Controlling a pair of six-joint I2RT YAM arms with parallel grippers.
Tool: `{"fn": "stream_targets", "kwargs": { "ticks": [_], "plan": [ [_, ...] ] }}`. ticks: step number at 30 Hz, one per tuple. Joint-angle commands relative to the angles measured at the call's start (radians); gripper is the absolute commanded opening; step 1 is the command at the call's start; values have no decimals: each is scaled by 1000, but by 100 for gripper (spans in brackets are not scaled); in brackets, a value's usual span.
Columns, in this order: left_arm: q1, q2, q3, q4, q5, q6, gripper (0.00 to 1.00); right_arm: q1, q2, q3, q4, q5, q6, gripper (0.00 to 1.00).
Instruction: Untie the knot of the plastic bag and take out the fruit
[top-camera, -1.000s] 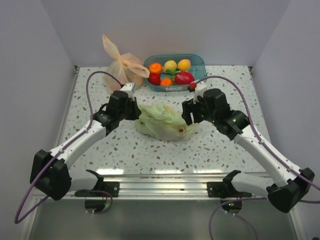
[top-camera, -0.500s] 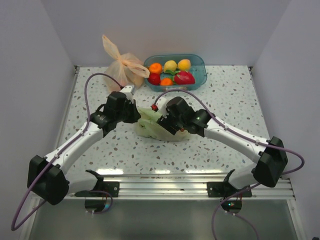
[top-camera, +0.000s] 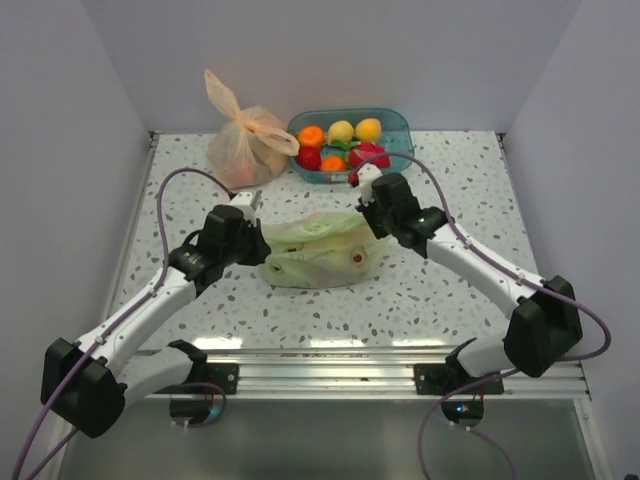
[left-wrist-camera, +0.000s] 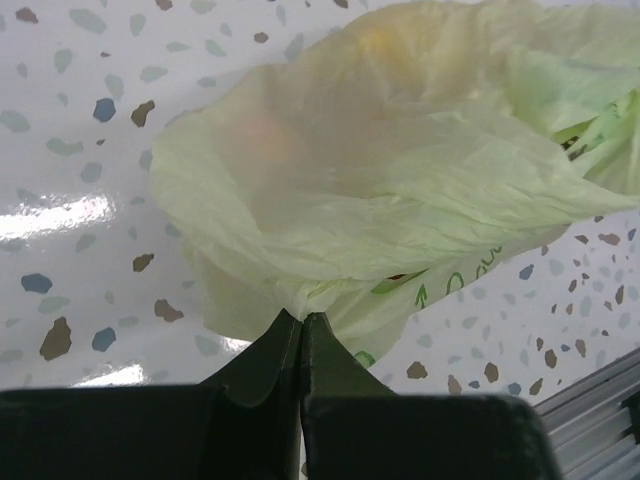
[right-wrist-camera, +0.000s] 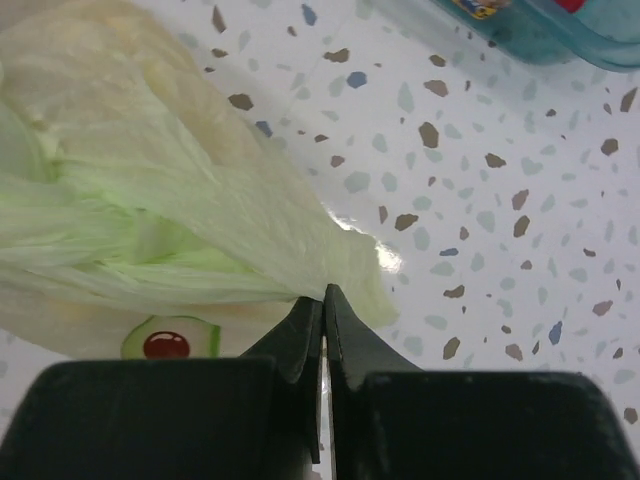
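Untying step, I judge: the left end effector (left-wrist-camera: 302, 322) and right end effector (right-wrist-camera: 322, 300), each clamped tight on its film, hold the plastic bag (top-camera: 315, 255) (near the basket (top-camera: 398, 122)) stretched; next, pull apart gently.

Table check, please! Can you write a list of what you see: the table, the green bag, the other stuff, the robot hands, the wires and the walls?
Surface: speckled white table, shiny, no spills seen.
Job's things: green bag lies on the middle of the table, pulled out sideways between the two hands. The fruit is inside it, only blurry shapes through the plastic.
Clutter: orange bag, tied, at the back left. Blue basket beside it, holding loose fruit.
Grippers: left gripper pinched shut on the bag's plastic. Right gripper also pinched shut on it.
Cables: purple cable loops off each arm, not caught on the bags.
Surroundings: plain pale walls, metal rail along the near edge.
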Motion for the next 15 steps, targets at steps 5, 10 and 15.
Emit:
{"fn": "stream_targets", "kwargs": {
  "ticks": [5,10,15],
  "plan": [
    [53,-55,-69,-24,-160,-54,0,-279,-157,5,-3,-208,255,0],
    [69,3,-25,-5,-146,-73,0,-373,-187,39,-14,-411,432,0],
    [114,29,12,-16,-182,-68,0,-529,-231,10,200,-768,691,0]
  ]
}}
